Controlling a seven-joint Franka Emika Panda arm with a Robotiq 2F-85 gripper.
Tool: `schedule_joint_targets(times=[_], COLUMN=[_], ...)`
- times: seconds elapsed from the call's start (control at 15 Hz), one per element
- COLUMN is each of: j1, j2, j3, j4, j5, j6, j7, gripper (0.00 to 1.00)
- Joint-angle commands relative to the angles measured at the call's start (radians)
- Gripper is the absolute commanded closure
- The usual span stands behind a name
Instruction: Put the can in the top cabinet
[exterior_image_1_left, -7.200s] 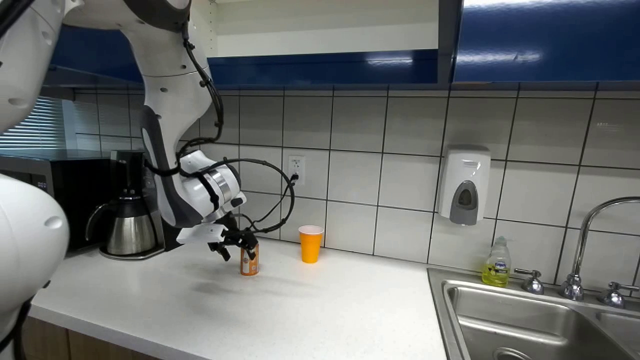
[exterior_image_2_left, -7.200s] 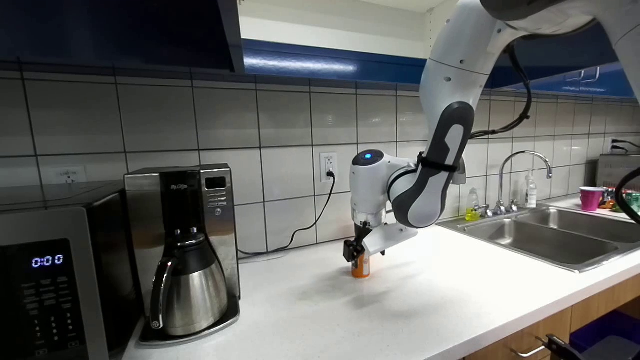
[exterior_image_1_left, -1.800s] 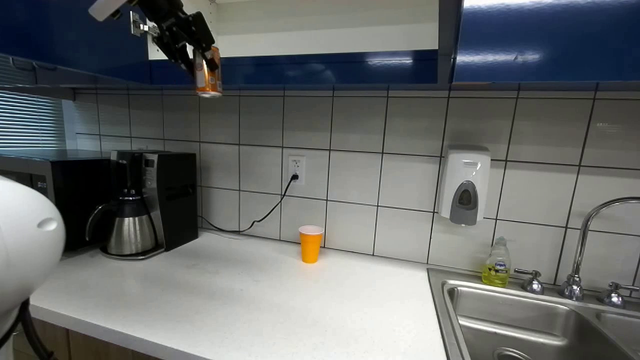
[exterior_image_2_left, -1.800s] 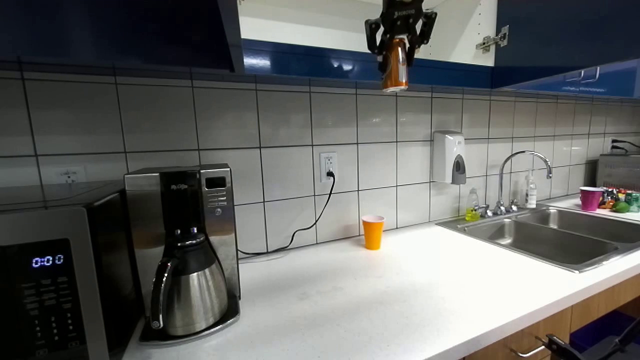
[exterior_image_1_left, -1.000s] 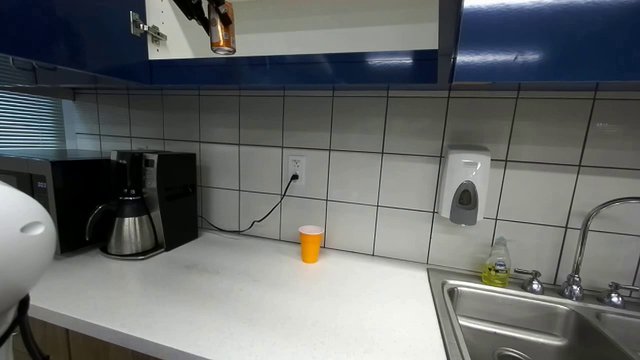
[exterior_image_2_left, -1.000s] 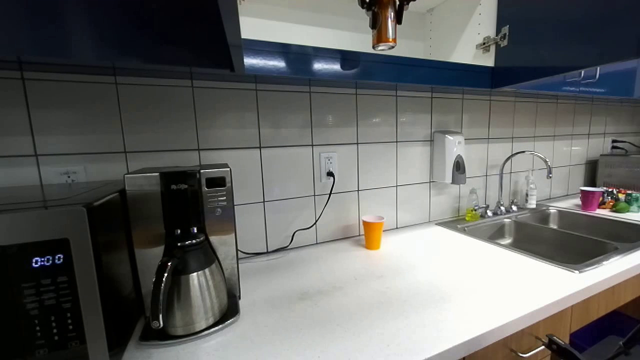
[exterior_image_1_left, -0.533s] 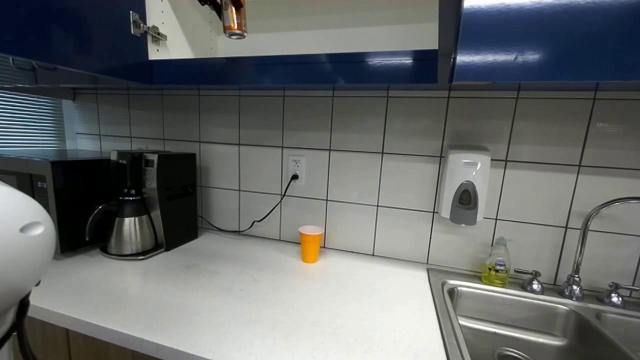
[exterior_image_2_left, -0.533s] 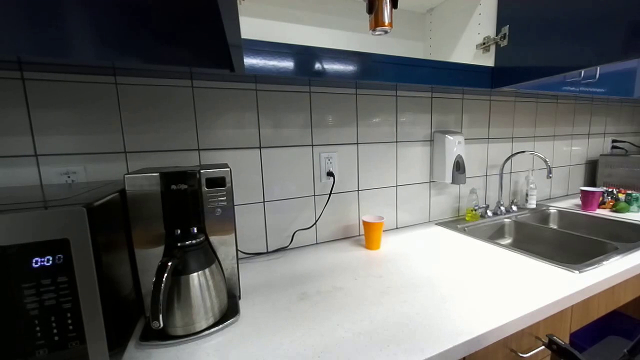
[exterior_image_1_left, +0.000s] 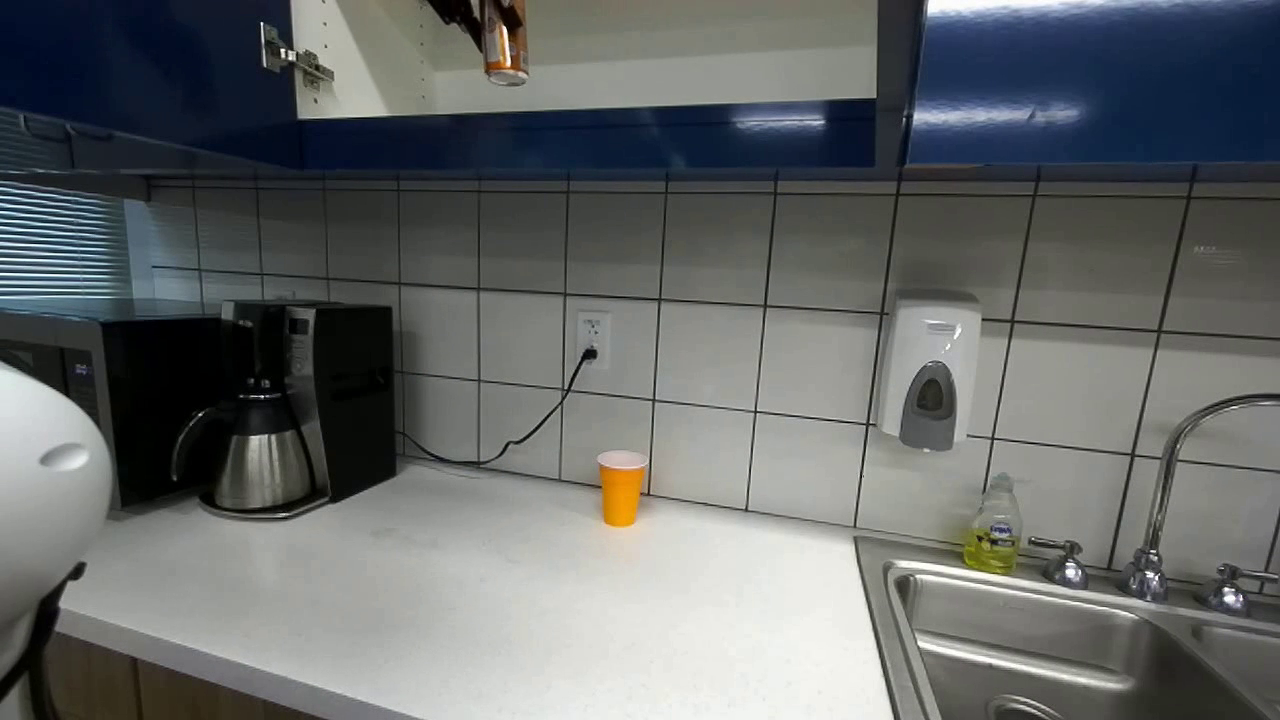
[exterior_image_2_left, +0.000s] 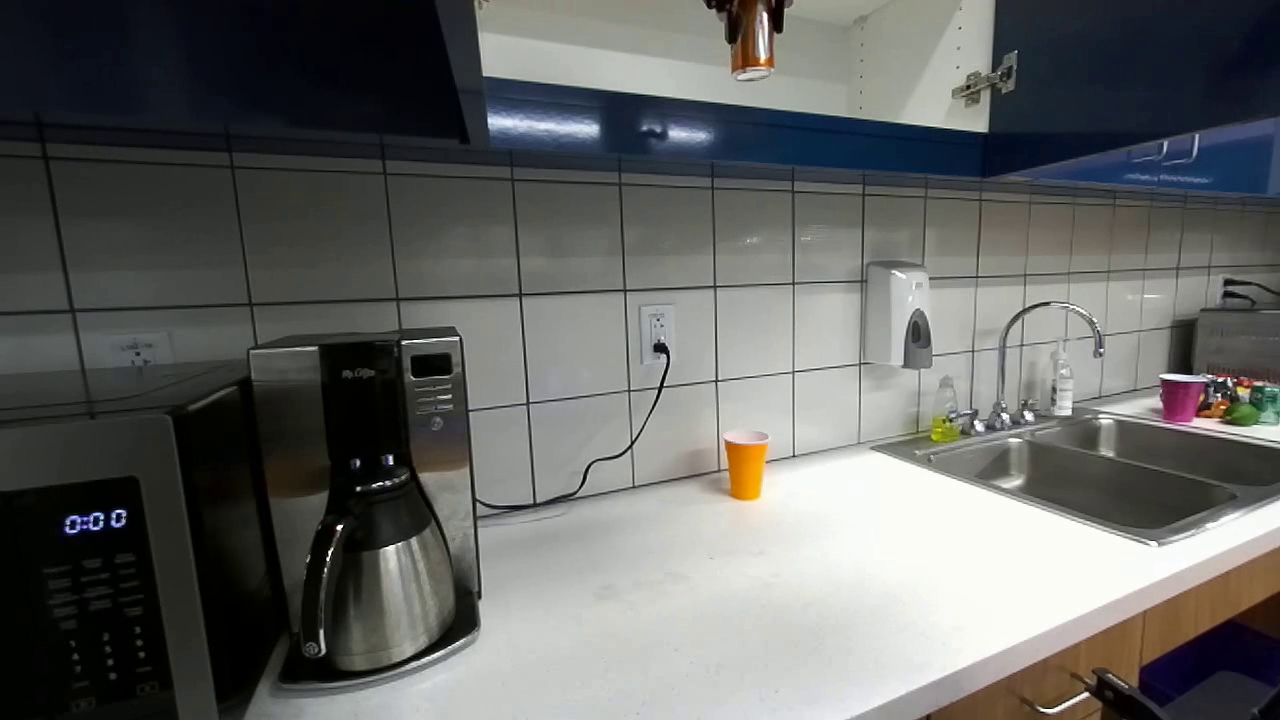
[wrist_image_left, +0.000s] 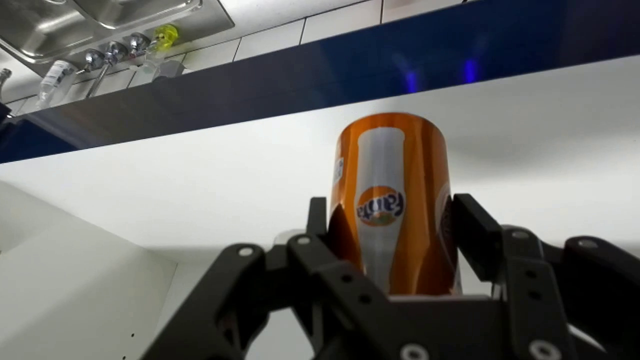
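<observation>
The orange can (wrist_image_left: 395, 200), with a pale stripe and a logo, is gripped between the black fingers of my gripper (wrist_image_left: 390, 215) in the wrist view. Its lower end (exterior_image_1_left: 506, 70) shows near the top of an exterior view, roughly upright, in front of the pale interior of the top cabinet (exterior_image_1_left: 650, 60). From the wrist, the can appears past the blue front rim, over the cabinet's white floor (wrist_image_left: 175, 190). In an exterior view the can (exterior_image_2_left: 752, 45) hangs higher than that rim. Whether its bottom touches the cabinet floor I cannot tell. Most of the arm is out of frame.
A blue cabinet door (exterior_image_1_left: 150, 80) stands open on its hinge (exterior_image_1_left: 295, 60). The blue front rim (exterior_image_1_left: 600, 135) runs along the cabinet's lower edge. Below are an orange cup (exterior_image_1_left: 621, 490), a coffee maker (exterior_image_2_left: 365, 500), a microwave (exterior_image_2_left: 110, 540) and a sink (exterior_image_1_left: 1030, 630).
The can was lifted from the counter to cabinet height in my gripper. Over the last half second it shifted sideways along the cabinet and dropped slightly, still held.
</observation>
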Motion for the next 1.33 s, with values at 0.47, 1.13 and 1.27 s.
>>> schedule_joint_targets(times=[0.47,1.13,1.27], j1=[0.015,0.021,0.023], j2=[0.234,0.285,0.286], j3=[-0.045,-0.045,-0.045], j4=[0.269,0.355,0.359], j5=[0.001,0.003,0.002], j6=[-0.043,-0.08,-0.081], j7=[-0.061,-0.098,-0.094], gripper=[0.61,0.06,0.0])
